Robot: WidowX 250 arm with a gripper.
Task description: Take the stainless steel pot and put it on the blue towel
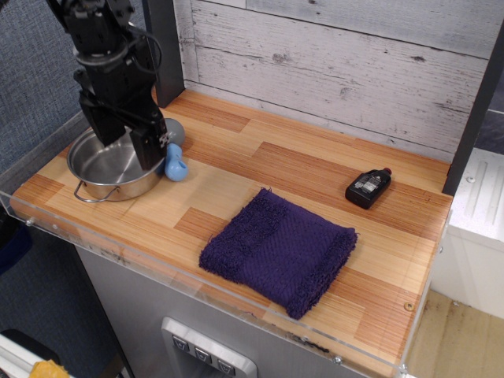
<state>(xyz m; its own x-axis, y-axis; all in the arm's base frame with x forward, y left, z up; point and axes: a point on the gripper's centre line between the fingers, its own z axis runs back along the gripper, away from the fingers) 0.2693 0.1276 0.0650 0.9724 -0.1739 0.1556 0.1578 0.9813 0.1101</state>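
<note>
claw open-fingered over the stainless steel pot, empty, blue towel well apart

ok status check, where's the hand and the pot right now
Hand open, low over the stainless steel pot, no grip visible. Pot at the counter's left end, not on the blue towel. Blue-handled scoop against the pot's right rim; counter between pot and towel bare.

Even, fairly bright indoor light falls from above, leaving only soft, short shadows on the striped wooden bench. Under the black gripper, the shallow shiny steel pot shows mild glare. Focus is sharp throughout, without visible edge distortion.
</note>
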